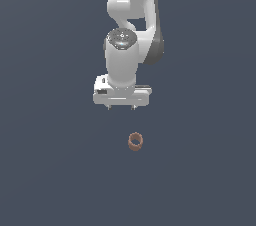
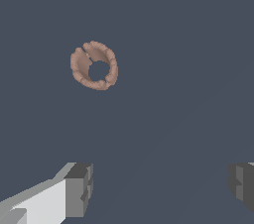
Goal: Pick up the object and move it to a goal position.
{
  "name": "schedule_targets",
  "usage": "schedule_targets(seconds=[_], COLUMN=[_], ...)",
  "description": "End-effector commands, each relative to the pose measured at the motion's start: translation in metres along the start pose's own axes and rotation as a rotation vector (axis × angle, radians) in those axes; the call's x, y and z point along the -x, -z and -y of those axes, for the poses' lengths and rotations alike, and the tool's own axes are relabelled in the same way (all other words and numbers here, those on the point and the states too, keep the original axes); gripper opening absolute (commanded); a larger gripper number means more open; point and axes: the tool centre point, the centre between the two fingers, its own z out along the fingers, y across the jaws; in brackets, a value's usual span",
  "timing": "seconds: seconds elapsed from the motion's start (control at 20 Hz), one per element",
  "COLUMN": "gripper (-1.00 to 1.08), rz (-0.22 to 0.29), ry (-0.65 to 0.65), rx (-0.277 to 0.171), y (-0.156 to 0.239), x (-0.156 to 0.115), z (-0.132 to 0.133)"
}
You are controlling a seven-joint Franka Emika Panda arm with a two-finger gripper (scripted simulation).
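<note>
On the plain dark grey-blue desk (image 1: pixel 50 170) lay the ring (image 1: pixel 135 141), a small reddish-brown hollow piece w/ a bumpy, uneven wall, resting alone on the bare surface. From the exterior view it sat below the arm's white head and a little toward that view's right of the head's centre, w/ a clear strip of desk showing between them, so no contact. Robot arm (image 1: pixel 131 15) came in from the top of the exterior view: white links, a dark grey band on one side, a shiny grey cap on the wrist joint.

Jaws (image 1: pixel 121 108) were spread wide and held nothing. Exterior view showed only two short dark tips poking out under the white crossbar, well apart from each other. Wrist view showed one finger (image 2: pixel 78 190) w/ a grey pad on a white body and the other finger (image 2: pixel 242 182) at the far edge of the frame, a broad stretch of bare desk between them.

Ring (image 2: pixel 94 65) in the wrist view sat away from the gap between the fingers, nearer the white-bodied finger's side than the other. Its hole faced the camera, so desk showed through the middle. Ring looked much narrower than the spread of the jaws.
</note>
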Motion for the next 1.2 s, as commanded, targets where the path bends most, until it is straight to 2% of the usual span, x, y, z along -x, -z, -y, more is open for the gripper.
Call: schedule_targets(seconds=[0.0,0.15,0.45,0.8,1.15], gripper=[1.00,1.00,1.00,1.00,1.00], rz=[0.000,0.003,0.016,0.016,0.014], ry=[0.000,0.008,0.049,0.042,0.002], rx=[0.000,0.000,0.001,-0.001,-0.008], y=[0.000,-0.001,-0.003,-0.005,-0.014], x=[0.000,0.000,0.003,0.000,-0.018], z=[0.000,0.006,0.036,0.036,0.040])
